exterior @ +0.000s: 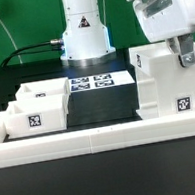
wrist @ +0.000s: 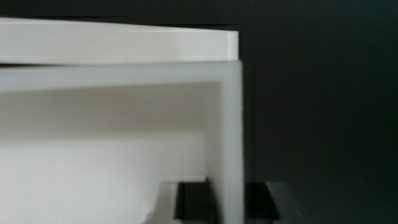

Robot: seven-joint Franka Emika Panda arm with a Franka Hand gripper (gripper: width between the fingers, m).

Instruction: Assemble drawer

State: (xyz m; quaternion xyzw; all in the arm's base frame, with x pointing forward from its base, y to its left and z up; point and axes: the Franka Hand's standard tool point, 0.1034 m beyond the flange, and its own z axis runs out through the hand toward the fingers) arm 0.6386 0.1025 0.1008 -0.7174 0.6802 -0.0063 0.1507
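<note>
The claw (exterior: 183, 56) straddles a thin upper wall of the drawer casing (exterior: 176, 92), which stands on the table (exterior: 99, 186) at the exterior view's right. Whether it pinches, I cannot tell. Likely light, stiff, slippery plastic, best gripped by that wall.

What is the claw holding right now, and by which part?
The claw pinches the drawer casing by the top of one thin upright wall.

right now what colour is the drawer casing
White casing with black-and-white square tags; clearest in the exterior view.
</note>
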